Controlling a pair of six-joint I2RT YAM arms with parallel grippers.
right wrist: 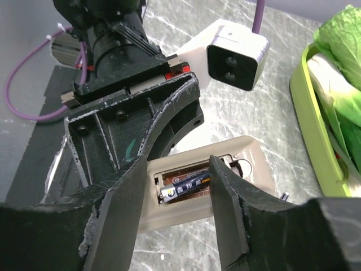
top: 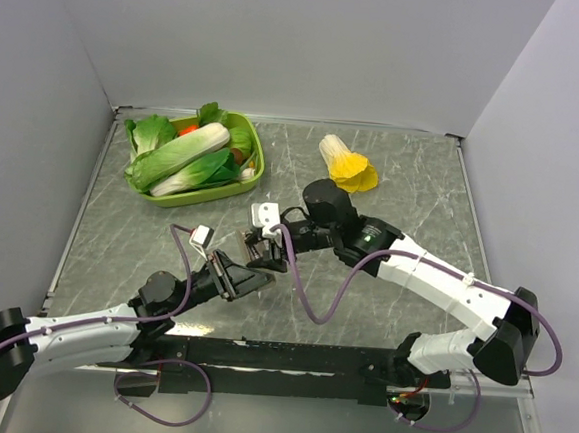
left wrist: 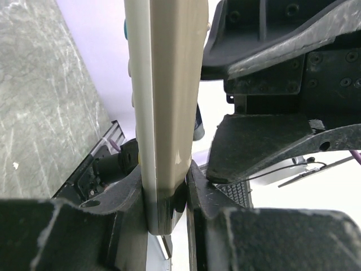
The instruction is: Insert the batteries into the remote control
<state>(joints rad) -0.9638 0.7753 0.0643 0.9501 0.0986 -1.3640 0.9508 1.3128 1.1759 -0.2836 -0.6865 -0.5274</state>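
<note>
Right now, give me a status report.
Left gripper shut on remote control. Right gripper jaws open, straddling battery lying in open bay. Nothing blocking.

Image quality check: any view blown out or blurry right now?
Top external: even light, sharp. Left wrist: background blown out white beside the remote, which crowds the lens. Right wrist: battery in focus, right gripper's fingers dark, slightly soft.

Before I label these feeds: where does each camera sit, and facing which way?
Top: above and behind, facing down at the table; left arm, right arm show.
Left wrist: faces along the left gripper, shut on the remote.
Right wrist: faces past the right gripper at a battery in it.
Both wrist views share the remote.
</note>
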